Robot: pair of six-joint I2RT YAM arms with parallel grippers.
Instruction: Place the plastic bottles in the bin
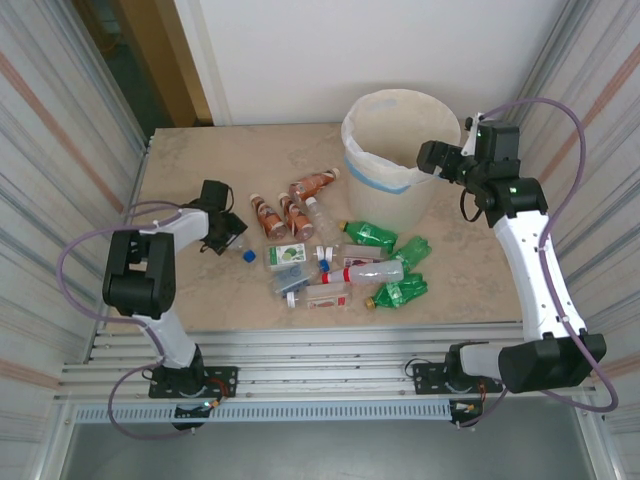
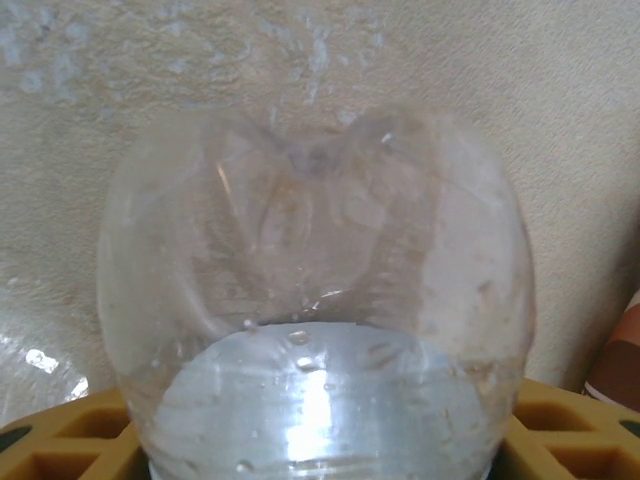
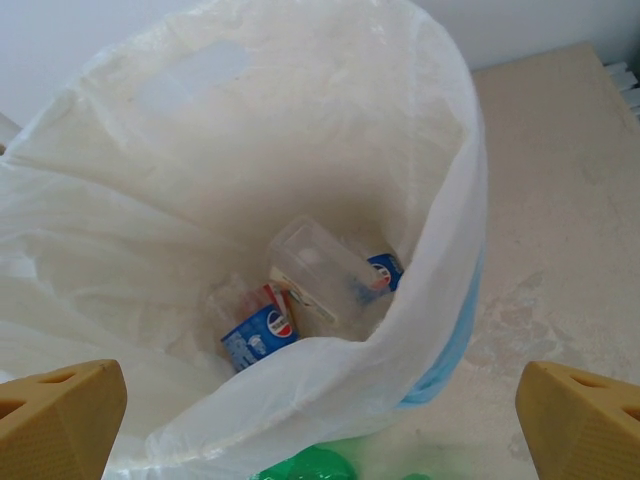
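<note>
Clear bottle (image 2: 315, 300) lies at the table's (image 1: 190, 160) left, its base between the left gripper's (image 1: 232, 240) fingers; cannot tell whether they pinch it. Bin (image 1: 385, 180) stands far right, with the right gripper (image 3: 320, 405) above it, jaws apart and empty. Close gently, since the thin wall will likely buckle; lift clear before swinging.

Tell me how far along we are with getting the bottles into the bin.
Done: at least two bottles, a clear one and a blue-labelled one, lie inside the bin. In hand: the left gripper is around a clear bottle; whether it is clamped I can't tell. The right gripper hangs open and empty at the bin's rim. Left: the pile of brown bottles, green bottles and others on the table.
</note>
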